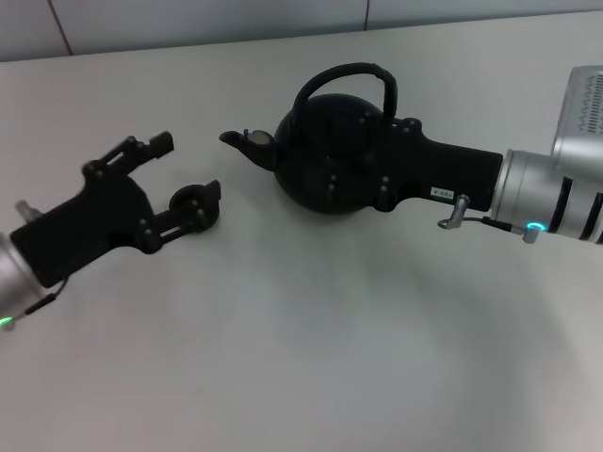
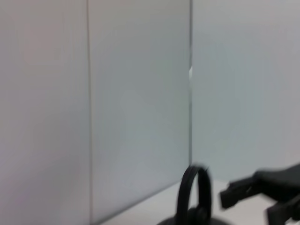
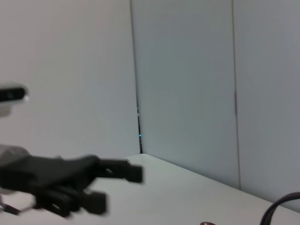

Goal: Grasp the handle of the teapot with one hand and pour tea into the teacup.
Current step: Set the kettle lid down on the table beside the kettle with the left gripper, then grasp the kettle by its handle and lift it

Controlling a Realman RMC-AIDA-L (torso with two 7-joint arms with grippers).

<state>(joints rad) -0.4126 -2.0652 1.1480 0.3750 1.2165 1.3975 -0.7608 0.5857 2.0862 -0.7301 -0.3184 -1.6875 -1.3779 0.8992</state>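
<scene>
The white surface (image 1: 311, 358) carries the teapot (image 1: 316, 155) near its far edge, spout toward the left edge. The right claw (image 1: 363, 155) is laid over it; its jaws are open. The left claw (image 1: 188, 174) is spread wide and empty.

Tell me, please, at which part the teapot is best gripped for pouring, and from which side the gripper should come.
Probably the thick wrapped top of the handle, the hoop arching over the teapot. It stands upright, open underneath. The spout points to the robot's left, so approach from the right, where the right gripper is.
</scene>
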